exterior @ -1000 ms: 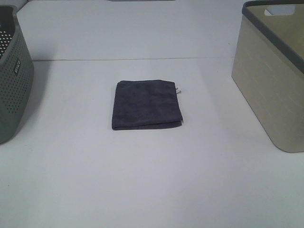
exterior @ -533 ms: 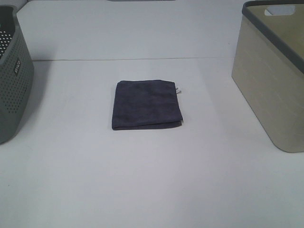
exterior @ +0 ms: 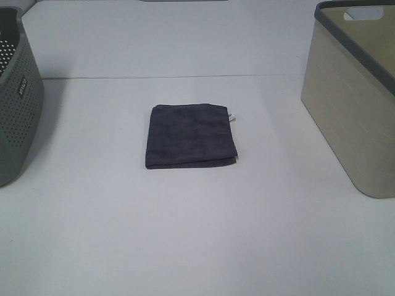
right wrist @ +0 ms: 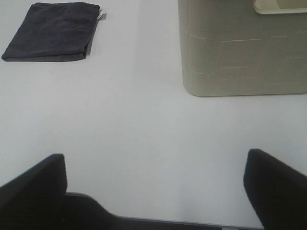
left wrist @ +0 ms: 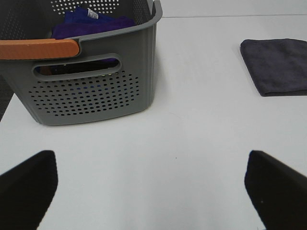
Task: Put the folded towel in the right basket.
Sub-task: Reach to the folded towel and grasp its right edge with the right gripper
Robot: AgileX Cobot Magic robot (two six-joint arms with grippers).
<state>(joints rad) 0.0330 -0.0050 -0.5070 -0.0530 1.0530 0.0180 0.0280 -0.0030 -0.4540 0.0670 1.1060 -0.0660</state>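
The folded towel [exterior: 191, 136] is a dark charcoal-grey square lying flat on the white table, mid-table in the exterior view, with a small white tag at its right edge. It also shows in the left wrist view [left wrist: 278, 66] and in the right wrist view [right wrist: 52, 31]. The right basket [exterior: 355, 98], beige with a dark grey rim and a cut-out handle, stands at the right edge; its wall shows in the right wrist view [right wrist: 240, 52]. My left gripper [left wrist: 151, 191] and right gripper [right wrist: 156, 187] are open, empty, and well away from the towel. Neither arm shows in the exterior view.
A grey-green perforated basket [exterior: 15, 105] stands at the table's left edge. In the left wrist view this basket [left wrist: 91, 91] has an orange handle and holds purple-blue cloth [left wrist: 91, 24]. A seam line runs across the table behind the towel.
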